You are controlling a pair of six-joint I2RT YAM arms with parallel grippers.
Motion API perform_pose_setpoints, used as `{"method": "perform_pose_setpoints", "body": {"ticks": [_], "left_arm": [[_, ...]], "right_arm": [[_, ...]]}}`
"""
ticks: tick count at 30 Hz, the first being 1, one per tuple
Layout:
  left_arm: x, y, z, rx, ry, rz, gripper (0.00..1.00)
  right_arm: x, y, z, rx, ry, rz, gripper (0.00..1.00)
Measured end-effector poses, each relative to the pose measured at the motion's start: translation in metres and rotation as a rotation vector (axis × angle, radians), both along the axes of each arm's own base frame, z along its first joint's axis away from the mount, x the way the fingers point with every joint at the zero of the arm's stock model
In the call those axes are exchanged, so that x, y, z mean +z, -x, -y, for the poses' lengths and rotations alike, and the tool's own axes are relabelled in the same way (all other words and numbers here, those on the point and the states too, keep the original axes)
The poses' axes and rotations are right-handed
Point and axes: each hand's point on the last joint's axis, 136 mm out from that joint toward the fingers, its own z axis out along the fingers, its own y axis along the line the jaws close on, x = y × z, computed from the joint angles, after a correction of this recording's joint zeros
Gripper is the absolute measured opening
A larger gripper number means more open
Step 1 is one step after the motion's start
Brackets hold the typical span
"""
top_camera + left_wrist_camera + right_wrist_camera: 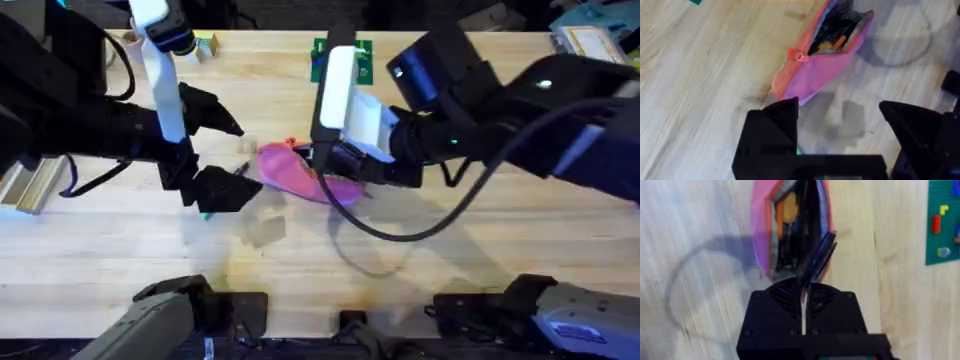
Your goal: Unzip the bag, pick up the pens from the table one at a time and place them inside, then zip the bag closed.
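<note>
The pink bag (300, 172) lies unzipped in the middle of the table (450, 270), its red pull (800, 56) at one end and its dark lining showing. My right gripper (326, 163) hangs right over the open mouth of the bag (762, 240), shut on the black pen (819, 259), which tilts down toward the opening. Just left of the bag (815, 75), my left gripper (837, 107) is open with its fingers spread wide. A sliver of the green pen (207, 214) peeks out under one finger (772, 125).
A small green board (345, 58) with coloured pieces sits behind the bag, also seen as the green board (944, 222). A wooden tray lies at the left edge. The right arm's black cable (400, 232) loops over the table in front of the bag.
</note>
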Motion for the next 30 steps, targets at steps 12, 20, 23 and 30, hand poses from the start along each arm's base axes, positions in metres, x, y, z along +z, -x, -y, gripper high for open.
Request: {"method": "perform_pose_setpoints", "body": {"ticks": [12,20,23,30], "left_arm": [[0.000,0.000,0.000,0.000,0.000,0.000,0.993],[0.000,0.000,0.000,0.000,0.000,0.000,0.993],[0.000,0.000,0.000,0.000,0.000,0.000,0.993],[0.000,0.000,0.000,0.000,0.000,0.000,0.993]], "right_arm": [[-0.020,0.005,-0.023,0.076,0.002,-0.039,0.033],[-0.033,-0.009,-0.039,0.106,-0.009,-0.009,0.033],[-0.035,-0.014,-0.044,0.109,-0.018,0.005,0.033],[-0.037,-0.015,-0.058,0.136,-0.036,0.028,0.033]]}}
